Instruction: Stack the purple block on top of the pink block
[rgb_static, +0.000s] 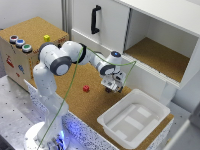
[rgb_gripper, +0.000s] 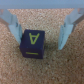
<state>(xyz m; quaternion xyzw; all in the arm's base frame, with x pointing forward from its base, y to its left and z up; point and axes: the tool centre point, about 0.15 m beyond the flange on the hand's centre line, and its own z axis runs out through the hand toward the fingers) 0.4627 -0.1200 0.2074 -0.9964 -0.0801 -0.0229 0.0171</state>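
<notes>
Gripper (rgb_gripper: 39, 37) spread, fingers either side of purple block (rgb_gripper: 33, 43) on cork, no contact evident. Pink block (rgb_static: 86, 88) sits apart toward exterior view's left of gripper. Nothing stacked yet. Remaining, by judgement: grasp, lift, carry, place on pink.

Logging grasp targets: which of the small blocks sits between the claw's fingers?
The purple block, marked with a yellow A, sits between the open claw. The pink block and yellow block lie apart.
</notes>
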